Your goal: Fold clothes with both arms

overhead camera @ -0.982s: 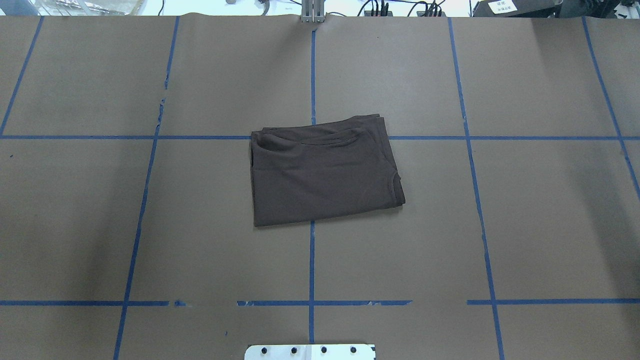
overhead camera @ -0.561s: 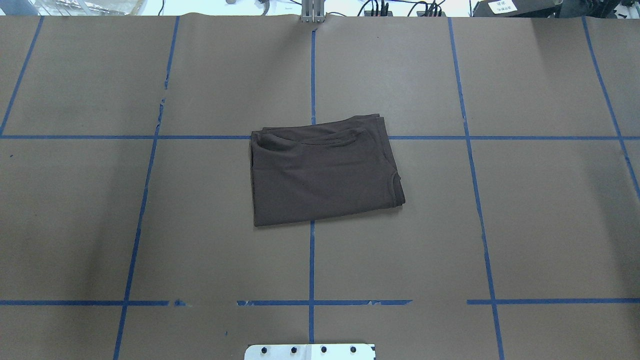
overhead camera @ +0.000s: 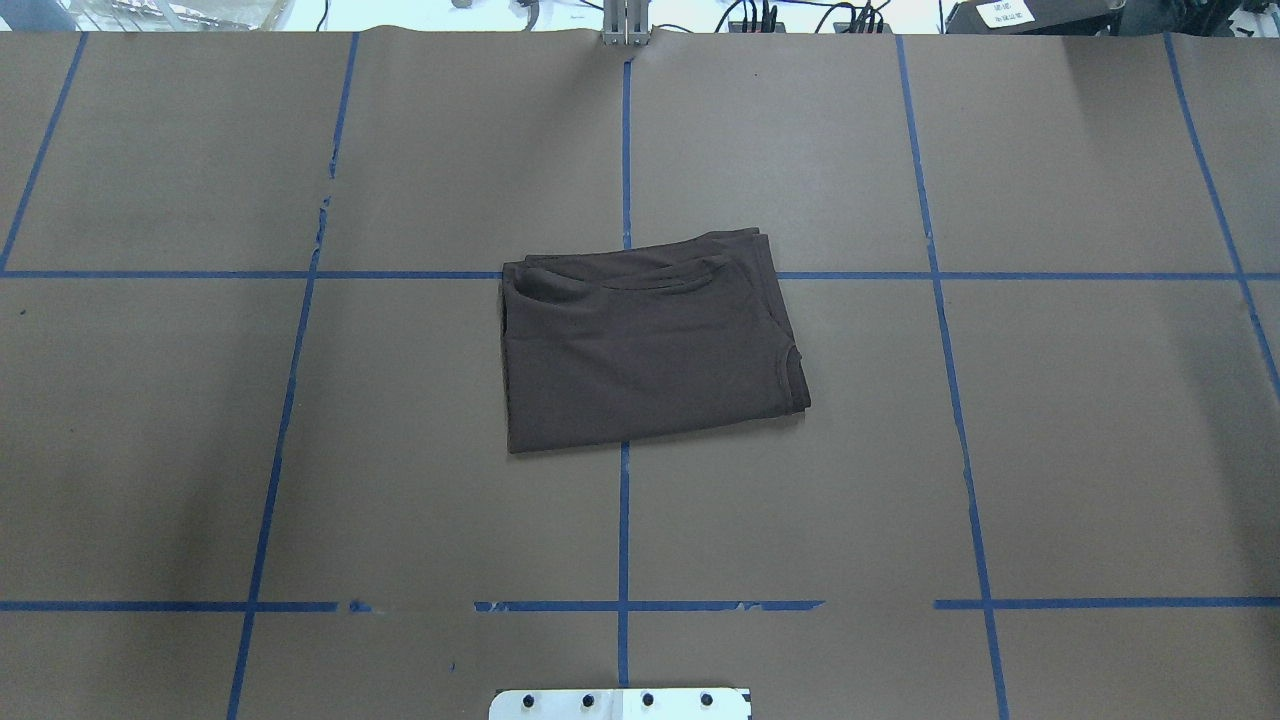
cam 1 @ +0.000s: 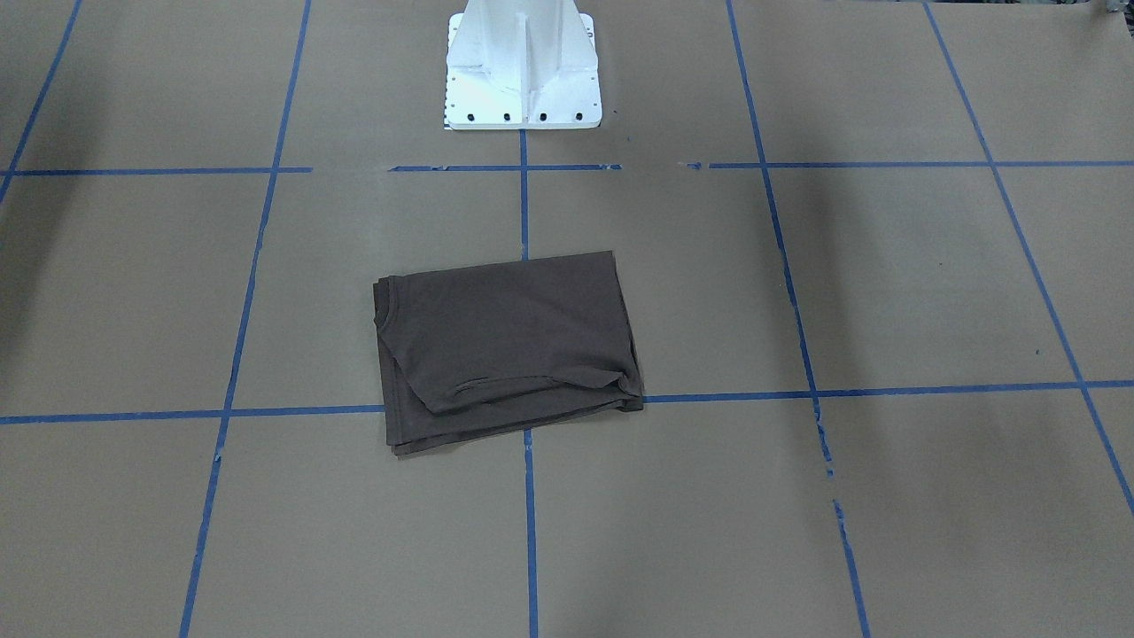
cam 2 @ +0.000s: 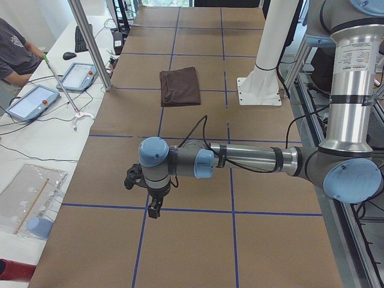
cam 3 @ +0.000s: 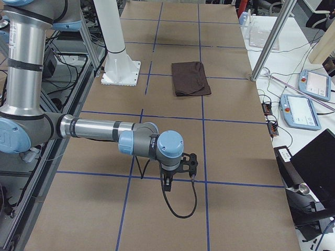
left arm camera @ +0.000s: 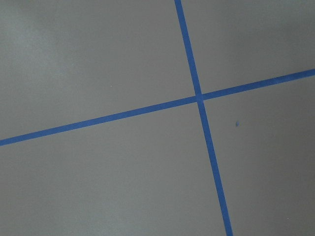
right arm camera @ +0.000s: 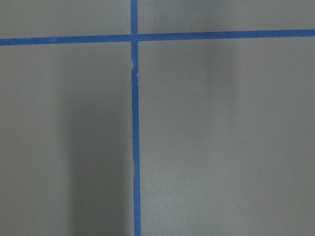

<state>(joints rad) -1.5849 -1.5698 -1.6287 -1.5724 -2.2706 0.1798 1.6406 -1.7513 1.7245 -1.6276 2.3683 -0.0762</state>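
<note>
The dark brown-grey T-shirt (overhead camera: 640, 350) lies folded into a flat rectangle at the table's middle, with the collar edge on its far side. It also shows in the front-facing view (cam 1: 505, 346), the left side view (cam 2: 180, 86) and the right side view (cam 3: 191, 78). No gripper touches it. My left gripper (cam 2: 153, 207) hangs over bare table far from the shirt, toward the table's left end. My right gripper (cam 3: 178, 180) hangs over bare table toward the right end, trailing a black cable. I cannot tell whether either is open or shut. Both wrist views show only table and tape.
The brown table (overhead camera: 900, 450) is marked with blue tape lines (overhead camera: 624, 520). The white pedestal base (cam 1: 523, 66) stands at the robot's side. Tablets (cam 2: 36, 99) and an operator (cam 2: 15, 51) are along the far bench, beyond the table edge.
</note>
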